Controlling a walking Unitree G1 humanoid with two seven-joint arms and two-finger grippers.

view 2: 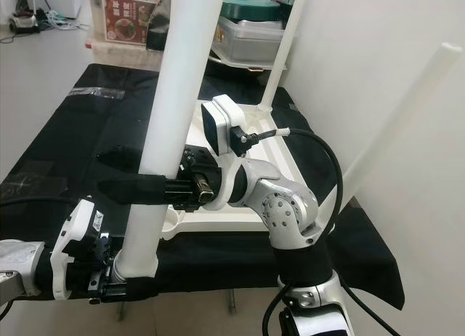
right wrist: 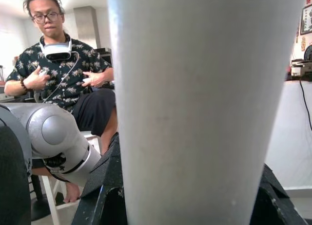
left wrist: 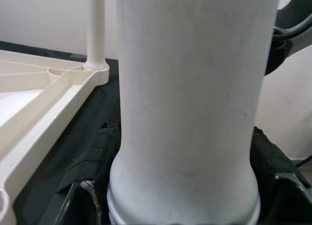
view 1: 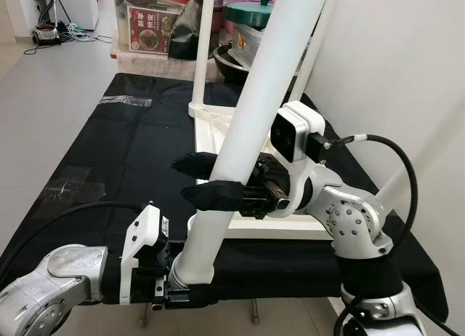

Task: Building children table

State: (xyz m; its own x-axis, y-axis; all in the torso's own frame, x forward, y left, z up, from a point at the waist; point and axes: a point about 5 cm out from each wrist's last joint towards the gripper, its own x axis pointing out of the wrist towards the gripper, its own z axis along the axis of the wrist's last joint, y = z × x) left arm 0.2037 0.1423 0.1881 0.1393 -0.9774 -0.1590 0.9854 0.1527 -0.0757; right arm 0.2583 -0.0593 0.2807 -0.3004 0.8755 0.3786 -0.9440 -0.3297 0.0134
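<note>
Gripped by both: left gripper (view 1: 190, 278) clamped round the table leg (view 1: 251, 125) at its base, right gripper (view 1: 207, 180) closed round it higher up, presumably steadying it upright over the near corner of the upturned tabletop (view 1: 214, 132) for fitting

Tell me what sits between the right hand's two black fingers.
The white table leg stands between them; the right hand clasps it mid-shaft, one finger on either side, as the left eye view shows. The left hand grips its lower end.
</note>
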